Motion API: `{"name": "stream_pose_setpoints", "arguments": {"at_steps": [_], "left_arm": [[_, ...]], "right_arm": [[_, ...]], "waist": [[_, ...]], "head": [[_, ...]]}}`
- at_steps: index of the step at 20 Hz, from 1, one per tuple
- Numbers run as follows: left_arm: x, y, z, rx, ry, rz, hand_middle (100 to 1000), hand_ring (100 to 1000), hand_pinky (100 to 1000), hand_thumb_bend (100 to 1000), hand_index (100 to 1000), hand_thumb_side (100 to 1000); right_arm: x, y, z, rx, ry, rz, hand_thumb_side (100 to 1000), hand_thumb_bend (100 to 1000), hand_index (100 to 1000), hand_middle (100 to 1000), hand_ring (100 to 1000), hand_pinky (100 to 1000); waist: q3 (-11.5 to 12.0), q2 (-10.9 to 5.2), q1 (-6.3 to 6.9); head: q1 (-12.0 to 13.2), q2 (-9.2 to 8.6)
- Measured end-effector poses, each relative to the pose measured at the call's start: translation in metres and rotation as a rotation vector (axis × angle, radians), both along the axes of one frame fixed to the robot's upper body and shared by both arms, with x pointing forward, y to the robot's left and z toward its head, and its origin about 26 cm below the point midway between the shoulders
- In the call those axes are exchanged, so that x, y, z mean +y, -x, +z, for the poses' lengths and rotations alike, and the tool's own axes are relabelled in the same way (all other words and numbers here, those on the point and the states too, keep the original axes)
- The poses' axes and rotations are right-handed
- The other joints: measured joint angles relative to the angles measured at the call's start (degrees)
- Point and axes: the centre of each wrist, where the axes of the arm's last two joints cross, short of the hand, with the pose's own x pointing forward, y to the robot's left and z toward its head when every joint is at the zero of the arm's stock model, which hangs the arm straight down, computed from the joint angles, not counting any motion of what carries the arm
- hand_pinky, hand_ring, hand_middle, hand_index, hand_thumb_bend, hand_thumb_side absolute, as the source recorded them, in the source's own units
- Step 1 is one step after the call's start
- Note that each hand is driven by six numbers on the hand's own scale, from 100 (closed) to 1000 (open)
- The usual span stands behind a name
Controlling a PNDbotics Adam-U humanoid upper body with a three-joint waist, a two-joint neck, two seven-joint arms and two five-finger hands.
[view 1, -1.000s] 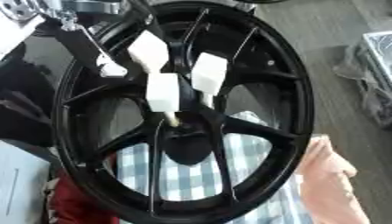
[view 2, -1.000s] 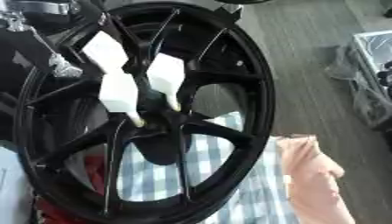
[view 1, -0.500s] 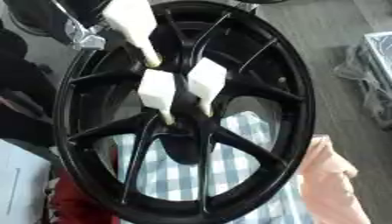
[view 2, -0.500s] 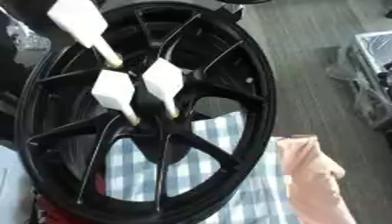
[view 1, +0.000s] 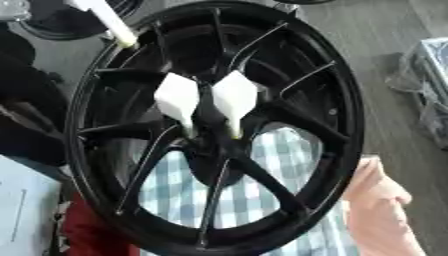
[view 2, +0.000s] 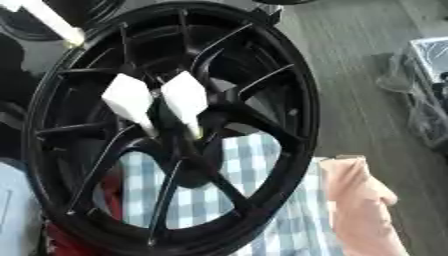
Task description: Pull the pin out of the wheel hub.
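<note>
Wheel (view 1: 337, 125), black and multi-spoked, fills the view, with checked cloth (view 1: 271, 155) visible through its spokes and peach fabric (view 1: 381, 200) at its lower right. Two white pieces show at the hub (view 1: 214, 135), close together at its centre; whether they are pins or the fingertips of a hand, and of which side, cannot be told, nor whether anything is held between them. Another white piece, pin or finger, shows at the upper left rim.

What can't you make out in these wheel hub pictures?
- Whether the two white pieces are pins or the fingertips of a hand, and of which side: both eye views, cannot be told.
- Anything held between them: both eye views, not distinguishable against the black hub of the wheel.
- Third white piece, pin or finger: cut off at the upper left corner.
</note>
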Motion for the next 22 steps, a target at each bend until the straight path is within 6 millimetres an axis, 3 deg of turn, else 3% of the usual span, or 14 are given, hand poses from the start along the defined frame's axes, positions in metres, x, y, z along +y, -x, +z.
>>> {"name": "stream_pose_setpoints", "arguments": {"at_steps": [4, 11, 12, 14, 22], "left_arm": [[0.051, 0.002, -0.009, 0.034, 0.045, 0.131, 378, 542, 663, 100, 414, 192], [0.144, 0.003, -0.035, 0.088, 0.069, 0.459, 389, 546, 665, 198, 422, 217], [0.152, 0.001, -0.041, 0.096, 0.063, 0.496, 389, 546, 665, 206, 422, 220], [0.165, -0.001, -0.054, 0.107, 0.039, 0.561, 397, 552, 666, 311, 427, 252], [0.188, -0.011, -0.105, 0.117, -0.132, 0.726, 415, 562, 665, 385, 446, 295]], "right_arm": [[-0.001, 0.0, 0.001, -0.004, -0.001, -0.008, 525, 100, 843, 607, 641, 698], [-0.002, 0.001, 0.002, -0.013, -0.003, -0.019, 524, 100, 843, 607, 642, 697], [-0.002, 0.001, 0.002, -0.013, -0.003, -0.02, 524, 100, 843, 607, 642, 697], [-0.002, 0.001, 0.002, -0.014, -0.003, -0.02, 524, 100, 843, 608, 642, 697], [-0.002, -0.001, 0.004, -0.022, -0.004, -0.017, 524, 100, 844, 608, 643, 697]], "waist": [[0.11, 0.02, -0.02], [0.32, 0.07, -0.12], [0.33, 0.07, -0.14], [0.29, 0.1, -0.19], [-0.38, 0.28, -0.68]], "head": [[-0.44, 0.0], [-0.85, -0.01], [-0.87, -0.03], [-0.89, -0.1], [-0.82, -0.63]]}}
